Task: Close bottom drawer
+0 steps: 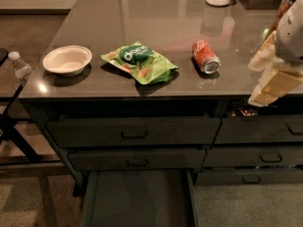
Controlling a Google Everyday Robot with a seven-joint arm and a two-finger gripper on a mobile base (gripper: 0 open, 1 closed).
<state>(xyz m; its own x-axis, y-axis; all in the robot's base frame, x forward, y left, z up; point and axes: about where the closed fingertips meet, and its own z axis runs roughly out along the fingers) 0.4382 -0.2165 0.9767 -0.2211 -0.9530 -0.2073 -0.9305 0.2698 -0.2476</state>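
Dark grey-green bottom drawer (137,200) pulled far out, lowest of the wide stack under the shiny grey counter top (156,27), my cream gripper (274,77) at the counter's right front edge, about half open and closing.

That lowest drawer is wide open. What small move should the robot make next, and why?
Probably lower the end effector, which hangs high at the right edge of the counter, down and left toward the bottom drawer. That drawer is pulled far out, and nothing touches it.
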